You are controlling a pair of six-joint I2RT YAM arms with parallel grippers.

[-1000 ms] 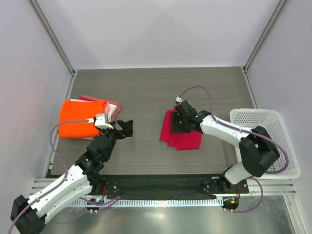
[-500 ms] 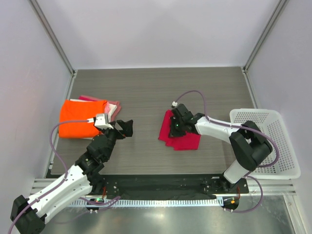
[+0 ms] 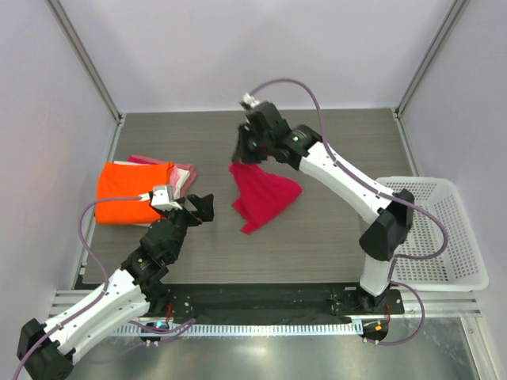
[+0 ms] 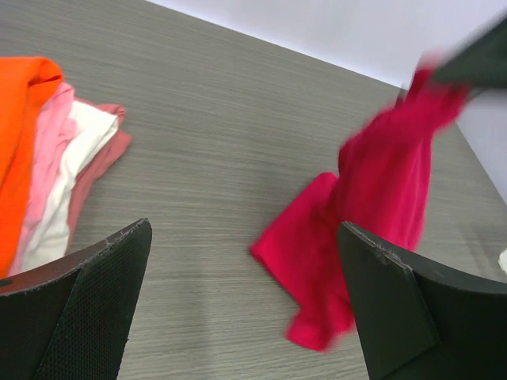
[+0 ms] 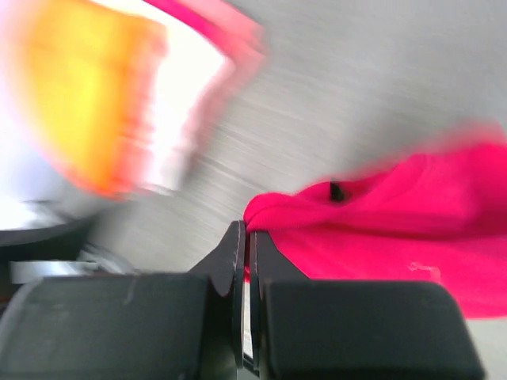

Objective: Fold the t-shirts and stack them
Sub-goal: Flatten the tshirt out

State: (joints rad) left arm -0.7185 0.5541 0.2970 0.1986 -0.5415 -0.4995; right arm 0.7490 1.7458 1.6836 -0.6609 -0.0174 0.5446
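Note:
The crimson-red t-shirt (image 3: 265, 198) hangs in a loose bunch over the middle of the table, lifted by its top edge. My right gripper (image 3: 242, 152) is shut on that edge; in the right wrist view the jaws (image 5: 247, 231) pinch a fold of red cloth (image 5: 396, 229). The orange t-shirt (image 3: 131, 194) lies folded at the left on a pink and white t-shirt (image 3: 184, 172). My left gripper (image 3: 200, 207) stands open and empty beside that stack, left of the red shirt (image 4: 372, 206). Its fingers (image 4: 79, 309) frame table and part of the red shirt.
A white lattice basket (image 3: 440, 229) stands at the right edge of the table. Metal frame posts rise at the back corners. The stack's orange layer (image 4: 20, 142) and pink layers (image 4: 63, 174) show at the left of the left wrist view.
My right gripper shut on the red t-shirt, then lifted it and swung it left and toward the back. The shirt left the table and now hangs unfolded. The left arm stayed put.

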